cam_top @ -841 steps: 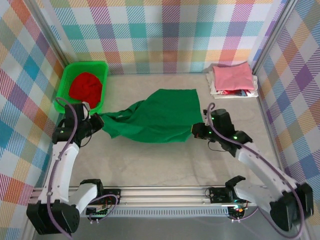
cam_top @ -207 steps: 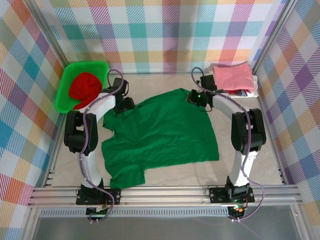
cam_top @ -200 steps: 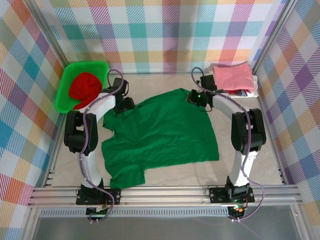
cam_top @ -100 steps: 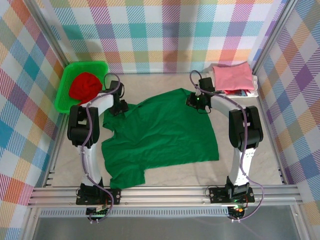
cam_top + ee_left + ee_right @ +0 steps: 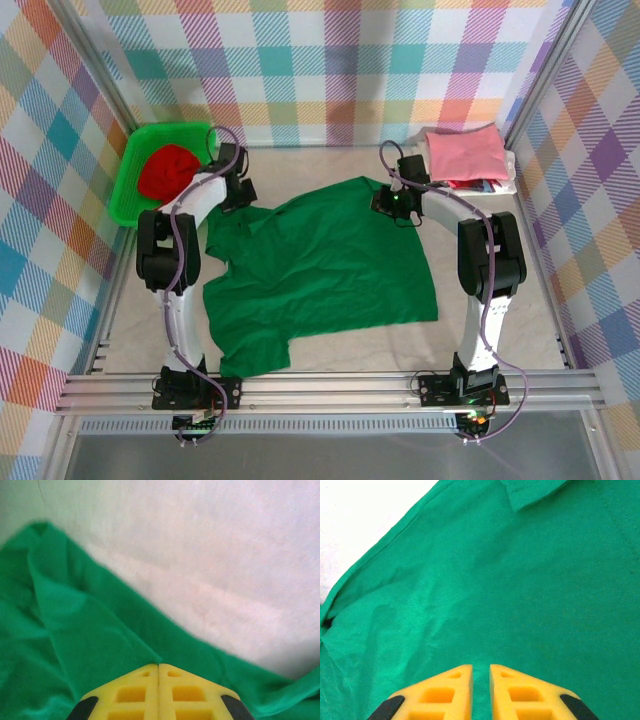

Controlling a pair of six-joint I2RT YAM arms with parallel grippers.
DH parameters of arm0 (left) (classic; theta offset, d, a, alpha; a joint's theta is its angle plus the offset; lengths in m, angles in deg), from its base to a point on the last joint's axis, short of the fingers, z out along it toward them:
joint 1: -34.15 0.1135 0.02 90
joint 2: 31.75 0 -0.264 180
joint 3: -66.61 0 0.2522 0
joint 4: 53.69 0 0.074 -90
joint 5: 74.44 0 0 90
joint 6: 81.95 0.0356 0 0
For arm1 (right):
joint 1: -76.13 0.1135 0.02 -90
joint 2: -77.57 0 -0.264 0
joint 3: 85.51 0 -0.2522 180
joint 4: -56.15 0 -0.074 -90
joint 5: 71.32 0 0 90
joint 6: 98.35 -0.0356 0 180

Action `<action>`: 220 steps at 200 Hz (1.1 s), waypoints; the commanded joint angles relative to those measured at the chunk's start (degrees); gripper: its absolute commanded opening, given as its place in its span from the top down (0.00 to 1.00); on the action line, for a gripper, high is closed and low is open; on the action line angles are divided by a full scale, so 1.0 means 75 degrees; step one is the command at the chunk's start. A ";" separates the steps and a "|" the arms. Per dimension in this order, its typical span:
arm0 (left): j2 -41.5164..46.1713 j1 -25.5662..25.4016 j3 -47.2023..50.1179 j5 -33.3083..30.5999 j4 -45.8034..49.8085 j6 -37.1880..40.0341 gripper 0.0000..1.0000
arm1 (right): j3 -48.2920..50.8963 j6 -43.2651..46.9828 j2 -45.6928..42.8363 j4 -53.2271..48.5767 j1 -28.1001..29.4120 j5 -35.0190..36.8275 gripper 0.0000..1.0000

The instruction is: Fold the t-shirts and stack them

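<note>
The dark green t-shirt (image 5: 320,270) lies spread flat on the table, with one sleeve toward the near left. My left gripper (image 5: 235,195) is at its far left corner. In the left wrist view this gripper (image 5: 158,666) is shut, and a crease of the green cloth (image 5: 75,630) runs right into its tips. My right gripper (image 5: 397,208) is over the shirt's far right corner. There its jaws (image 5: 480,667) stand a narrow gap apart above smooth green fabric (image 5: 520,580), which is not pinched. A red t-shirt (image 5: 165,170) lies bunched in the basket. A folded pink t-shirt (image 5: 462,152) tops a stack at the far right.
The bright green basket (image 5: 125,190) stands at the far left, close to my left arm. White and multicoloured cloth (image 5: 490,186) peeks out under the pink shirt. Bare table (image 5: 225,555) lies beyond the shirt's far edge. Checked walls close in three sides.
The shirt hung bunched between both arms four seconds ago and now lies flat. Over the last second my left gripper has closed at the far left corner and edged farther back. The right arm barely moved.
</note>
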 commanded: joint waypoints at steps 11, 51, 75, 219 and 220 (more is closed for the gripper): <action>-0.0712 -0.0037 -0.1555 -0.0442 0.0682 0.0378 1.00 | 0.0133 0.0015 -0.0345 0.0040 0.0000 -0.0177 0.83; -0.1208 0.0010 -0.2906 -0.0511 0.0533 0.0424 1.00 | 0.0204 0.0072 -0.0449 0.0034 -0.0003 -0.0186 0.83; -0.2373 0.0166 -0.4756 -0.0527 0.1090 0.0300 1.00 | 0.0187 0.0022 -0.0463 0.0060 0.0000 -0.0297 0.82; 0.1618 -0.0341 0.0761 0.0526 -0.1779 -0.0682 0.42 | -0.2716 0.1291 0.1049 -0.1618 -0.0012 0.1181 0.61; 0.1641 -0.0353 0.0833 0.0528 -0.1789 -0.0697 0.42 | -0.2769 0.1304 0.1093 -0.1636 -0.0012 0.1187 0.61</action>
